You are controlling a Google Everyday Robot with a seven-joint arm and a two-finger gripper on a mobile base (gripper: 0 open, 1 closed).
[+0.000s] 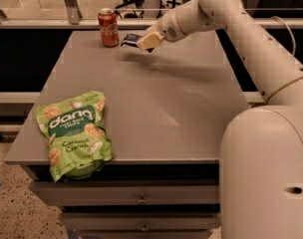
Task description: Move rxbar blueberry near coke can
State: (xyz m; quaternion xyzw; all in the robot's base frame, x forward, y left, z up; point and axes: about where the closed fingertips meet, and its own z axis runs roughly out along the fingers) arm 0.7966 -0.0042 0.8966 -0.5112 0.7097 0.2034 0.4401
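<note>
Far end of the table (171, 113), left of centre: gripper (143, 41) is lifted off the surface. I see its pale fingers (151, 40) closed onto 1 end of the snack bar (130, 38), the dark blue wrapper poking out to the left. The bar is held clear of the tabletop, with a soft shadow on the grey surface under it.

Can (108, 28) stands upright at the far left part of the table, red with a silver top. The bar is just right of it, close but with a small gap, not touching.

Arm (226, 14) reaches in from the right, over the right edge.

Green chip bag (74, 133) lies flat at the near left corner, well apart from both. 2 drawer fronts (141, 200) below the near edge.
</note>
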